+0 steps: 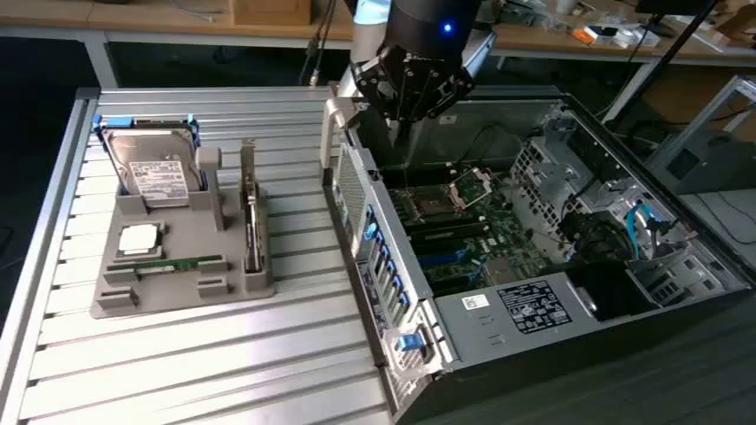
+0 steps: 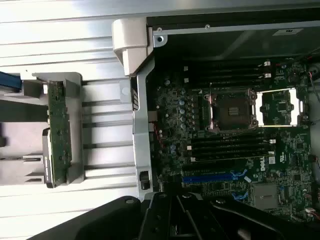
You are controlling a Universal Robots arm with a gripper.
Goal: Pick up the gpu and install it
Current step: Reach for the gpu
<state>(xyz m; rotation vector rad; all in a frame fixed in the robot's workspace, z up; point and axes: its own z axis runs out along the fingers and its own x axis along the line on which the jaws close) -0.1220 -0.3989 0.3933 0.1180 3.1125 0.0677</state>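
The gpu (image 1: 250, 223) is a thin green card with a silver end bracket. It stands on edge in a slot of the grey holder (image 1: 177, 297), on the slatted table at the exterior view's left. In the wrist view the gpu (image 2: 57, 134) shows edge-on in the holder (image 2: 75, 100). My black gripper (image 1: 405, 113) hangs over the far end of the open computer case, well to the right of the gpu. Its fingers (image 2: 176, 212) are shut with nothing between them, above the motherboard (image 2: 225, 150).
The holder also carries a hard drive (image 1: 154, 173), a CPU chip (image 1: 140, 237) and a RAM stick (image 1: 177, 264). The case's side wall (image 1: 366, 230) stands between the holder and the motherboard (image 1: 461, 235). A blue card slot (image 2: 207, 176) lies beside the CPU socket (image 2: 232, 110).
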